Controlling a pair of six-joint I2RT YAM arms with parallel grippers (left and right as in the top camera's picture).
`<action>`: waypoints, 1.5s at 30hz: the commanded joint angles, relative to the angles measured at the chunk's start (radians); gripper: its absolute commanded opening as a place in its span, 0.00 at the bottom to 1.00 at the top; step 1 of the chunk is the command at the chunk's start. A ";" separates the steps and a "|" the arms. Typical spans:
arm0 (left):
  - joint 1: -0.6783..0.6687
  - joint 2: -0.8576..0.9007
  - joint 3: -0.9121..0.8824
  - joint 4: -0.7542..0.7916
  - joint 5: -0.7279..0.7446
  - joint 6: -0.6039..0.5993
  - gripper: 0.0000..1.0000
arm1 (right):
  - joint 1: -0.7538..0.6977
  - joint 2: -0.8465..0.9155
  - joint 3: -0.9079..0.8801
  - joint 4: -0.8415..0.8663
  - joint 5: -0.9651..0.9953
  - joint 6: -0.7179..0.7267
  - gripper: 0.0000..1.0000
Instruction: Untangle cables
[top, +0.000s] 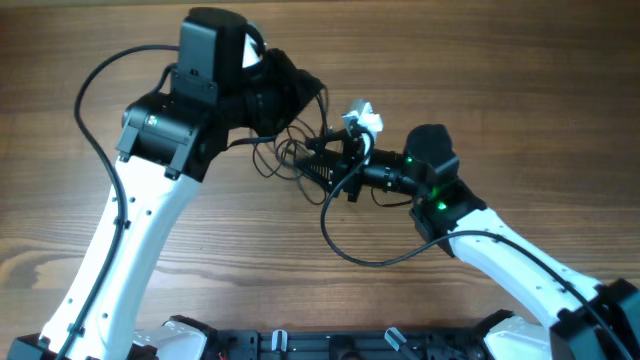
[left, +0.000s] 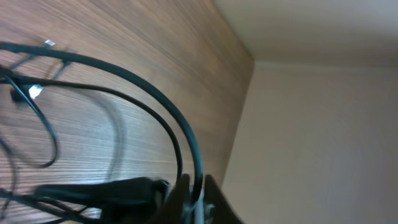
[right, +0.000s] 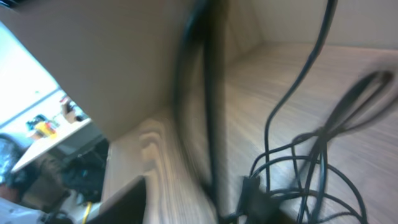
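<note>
The left fingers pinch a thin, glossy black strand of the cables, their tips cut off. The right fingers are blurred; their grip cannot be told. Loose loops hang between both above the woodgrain surface.

White links and black joint housings on left arm and right arm; thick black cable loops alongside; green lights near right wrist.

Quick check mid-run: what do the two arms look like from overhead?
The left arm and right arm have white links and black joint housings. Each trails a looping black cable; the right wrist shows green lights.
</note>
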 joint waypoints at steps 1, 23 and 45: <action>0.014 -0.026 0.002 0.034 0.050 0.086 0.04 | -0.032 0.030 0.009 -0.174 0.269 0.054 0.04; 0.221 -0.013 -0.068 -0.278 -0.386 0.110 1.00 | -0.258 -0.053 0.039 -0.343 0.045 0.390 0.74; 0.221 0.001 -0.068 -0.326 -0.515 0.107 1.00 | 0.052 0.457 0.189 -0.133 0.441 0.803 0.52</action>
